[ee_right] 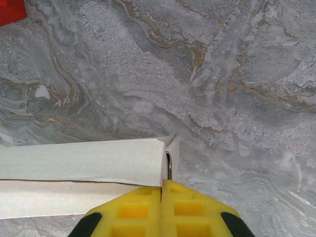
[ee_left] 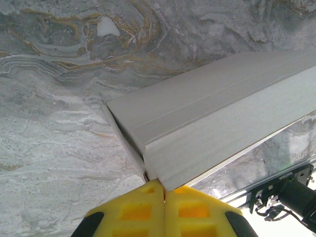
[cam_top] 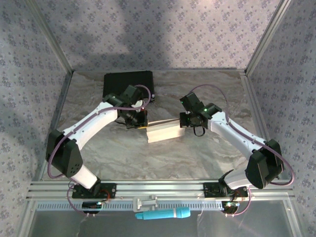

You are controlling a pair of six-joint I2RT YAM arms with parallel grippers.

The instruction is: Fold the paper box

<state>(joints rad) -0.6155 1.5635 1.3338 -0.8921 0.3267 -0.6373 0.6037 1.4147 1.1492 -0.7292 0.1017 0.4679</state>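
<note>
While the paper box (cam_top: pixel 165 133) lies at the middle of the marbled table (cam_top: pixel 148 163), it is held at both ends; seen from above, the left gripper (cam_top: pixel 139 121) is set at the box's left end and the right gripper (cam_top: pixel 186 122) at its right end, the two arms reaching in from the near edge. The box is shown as a shallow white rectangle with one long panel raised along its far side. In the left wrist view the yellow pads (ee_left: pixel 136 211) of the left gripper (ee_left: pixel 164 183) are pressed together with a corner of the box (ee_left: pixel 222 113) caught in the seam between them, the creased grey-white panels running away to the upper right over the table (ee_left: pixel 59 148). In the right wrist view the right gripper (ee_right: pixel 162 183) is likewise clenched, a thin end flap of the box (ee_right: pixel 79 160) being pinched between its yellow pads (ee_right: pixel 197 210); the rest of the box stretches to the left across the table (ee_right: pixel 237 98). A black case (cam_top: pixel 127 83) is seen at the far side of the table behind the left arm; a teal object (cam_top: pixel 163 214) rests below the mounting rail; a red patch (ee_right: pixel 11 10) is glimpsed in the upper left corner of the right wrist view.
</note>
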